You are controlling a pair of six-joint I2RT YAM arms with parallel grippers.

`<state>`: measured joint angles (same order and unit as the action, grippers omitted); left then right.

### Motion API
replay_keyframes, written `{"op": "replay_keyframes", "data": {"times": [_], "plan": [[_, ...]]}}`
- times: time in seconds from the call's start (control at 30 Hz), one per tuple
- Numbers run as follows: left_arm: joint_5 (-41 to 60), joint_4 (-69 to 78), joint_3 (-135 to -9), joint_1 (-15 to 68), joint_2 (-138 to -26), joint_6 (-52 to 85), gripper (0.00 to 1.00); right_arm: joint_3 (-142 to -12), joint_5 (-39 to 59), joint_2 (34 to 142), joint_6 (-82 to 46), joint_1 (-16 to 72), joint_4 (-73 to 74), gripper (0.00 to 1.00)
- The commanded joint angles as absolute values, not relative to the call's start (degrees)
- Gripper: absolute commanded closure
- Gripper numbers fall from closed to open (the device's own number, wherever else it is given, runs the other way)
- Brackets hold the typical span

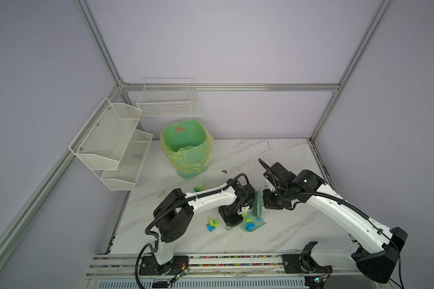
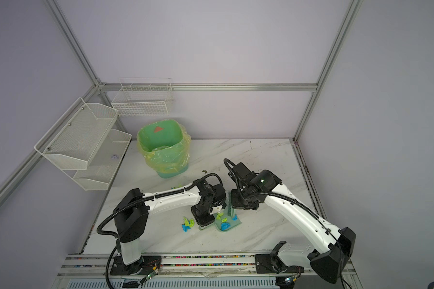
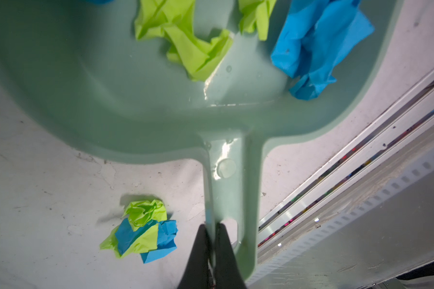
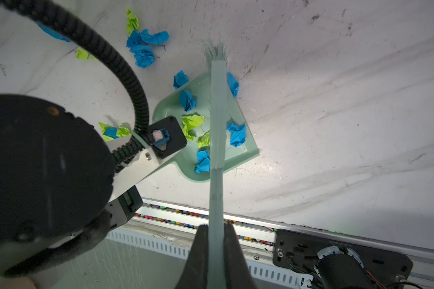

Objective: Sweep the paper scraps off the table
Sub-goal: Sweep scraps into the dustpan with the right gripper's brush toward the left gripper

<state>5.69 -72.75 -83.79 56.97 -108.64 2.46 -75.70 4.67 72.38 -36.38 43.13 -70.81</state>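
A pale green dustpan (image 1: 253, 227) (image 2: 229, 227) (image 4: 244, 146) lies on the table (image 1: 298, 225) (image 2: 266, 232). My left gripper (image 3: 212, 225) (image 1: 232, 221) (image 2: 203, 221) is shut on the rim of its looped handle (image 3: 232, 187). My right gripper (image 4: 216, 226) (image 1: 263, 199) is shut on the handle of a green brush (image 4: 217, 117) (image 1: 257, 205) (image 2: 230, 206), which stands over the pan. Several blue and yellow-green paper scraps (image 3: 193, 50) (image 4: 237, 133) sit in the pan. More scraps (image 1: 212, 224) (image 2: 188, 224) (image 3: 142, 230) lie left of it, and others (image 1: 199, 188) (image 4: 143, 47) farther back.
A green bin (image 1: 186, 150) (image 2: 163, 150) with a yellow liner stands at the back left. A mesh shelf (image 1: 110, 142) holding a lilac wad (image 1: 136, 157) and a wire basket (image 1: 166, 100) hang on the walls. A brown speck (image 1: 224, 171) lies near the bin. Aluminium rails (image 1: 223, 260) edge the front.
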Motion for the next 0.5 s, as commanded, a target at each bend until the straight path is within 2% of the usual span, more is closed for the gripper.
{"op": "replay_keyframes", "data": {"times": [0.0, 0.47], "plan": [[4.7, -73.0, -86.3, 56.5, -106.2, 4.2, 1.00, -78.4, 0.7, 72.3, -37.6, 43.4, -73.8, 1.00], [4.5, -67.1, -83.4, 56.4, -101.5, 7.0, 1.00, -84.5, -10.5, 71.1, -40.7, 43.1, -77.0, 1.00]]}}
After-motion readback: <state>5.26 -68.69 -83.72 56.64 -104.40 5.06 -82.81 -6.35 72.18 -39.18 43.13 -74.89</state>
